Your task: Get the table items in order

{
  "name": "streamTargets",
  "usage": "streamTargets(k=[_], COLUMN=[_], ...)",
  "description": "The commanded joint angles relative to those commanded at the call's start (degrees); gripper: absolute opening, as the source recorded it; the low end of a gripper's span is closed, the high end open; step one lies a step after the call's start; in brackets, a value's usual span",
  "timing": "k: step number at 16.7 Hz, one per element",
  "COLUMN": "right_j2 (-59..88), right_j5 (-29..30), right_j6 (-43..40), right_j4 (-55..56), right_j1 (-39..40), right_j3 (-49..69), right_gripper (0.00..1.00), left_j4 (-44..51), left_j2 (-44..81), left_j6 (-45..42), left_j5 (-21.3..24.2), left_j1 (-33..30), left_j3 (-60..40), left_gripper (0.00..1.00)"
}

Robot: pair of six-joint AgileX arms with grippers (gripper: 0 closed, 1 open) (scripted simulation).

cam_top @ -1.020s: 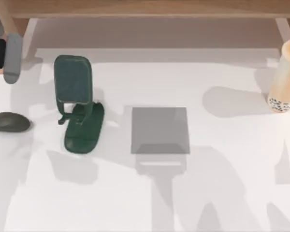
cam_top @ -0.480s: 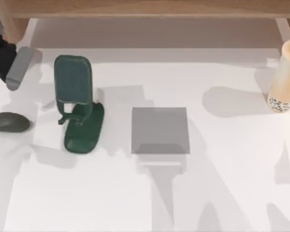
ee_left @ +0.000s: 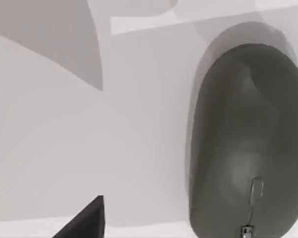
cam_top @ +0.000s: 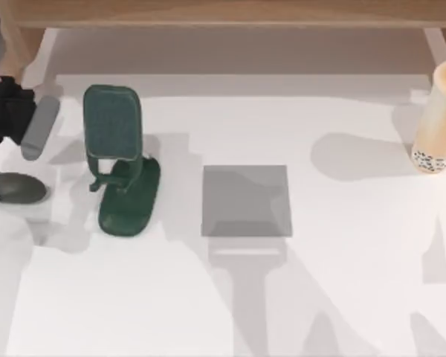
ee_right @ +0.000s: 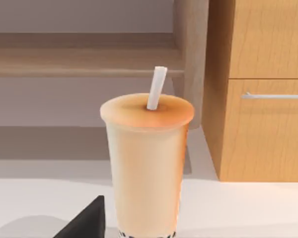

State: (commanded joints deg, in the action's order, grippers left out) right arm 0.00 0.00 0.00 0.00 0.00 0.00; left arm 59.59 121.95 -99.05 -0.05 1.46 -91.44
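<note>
The dark grey oval mouse [cam_top: 21,188] lies at the table's far left, seen close up as the mouse [ee_left: 248,144] in the left wrist view. My left arm [cam_top: 6,111] reaches in from the left edge, just above and partly over the mouse's left end. A dark part of my left gripper [ee_left: 84,220] shows beside the mouse, apart from it. The tall tan cup [cam_top: 440,119] with a speckled base stands upright at the far right. In the right wrist view the cup [ee_right: 146,163] with its white straw stands right ahead, a dark part of my right gripper [ee_right: 84,220] at its lower left.
A dark green phone stand [cam_top: 121,160] stands right of the mouse, with nothing on it. A flat grey square pad [cam_top: 245,201] lies mid-table. A wooden shelf [cam_top: 223,11] runs along the back. A wooden drawer cabinet [ee_right: 260,89] sits behind the cup.
My left arm has come further in from the left edge, moving right and down towards the mouse. The mouse, stand, pad and cup have not moved.
</note>
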Motion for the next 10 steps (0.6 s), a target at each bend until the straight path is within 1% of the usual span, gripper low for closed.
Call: streamTargets(k=[2,4,9,10], right_j2=[0.0,0.0,0.0,0.0], right_j5=[0.0,0.0,0.0,0.0], right_j6=[0.0,0.0,0.0,0.0], right_j4=[0.0,0.0,0.0,0.0], right_j1=[0.0,0.0,0.0,0.0], right_j3=[0.0,0.0,0.0,0.0], right_gripper=[1.0,1.0,1.0,1.0], left_j4=[-5.19,-8.29,-9.06,-9.06], left_j2=[1.58,2.76,3.12,3.12], left_j6=[-0.12,-0.21,-0.26,-0.26], left_j5=[0.01,0.02,0.03,0.03], left_j1=[0.11,0.18,0.2,0.2], left_j3=[3.06,5.41,6.04,6.04], left_gripper=[1.0,1.0,1.0,0.92])
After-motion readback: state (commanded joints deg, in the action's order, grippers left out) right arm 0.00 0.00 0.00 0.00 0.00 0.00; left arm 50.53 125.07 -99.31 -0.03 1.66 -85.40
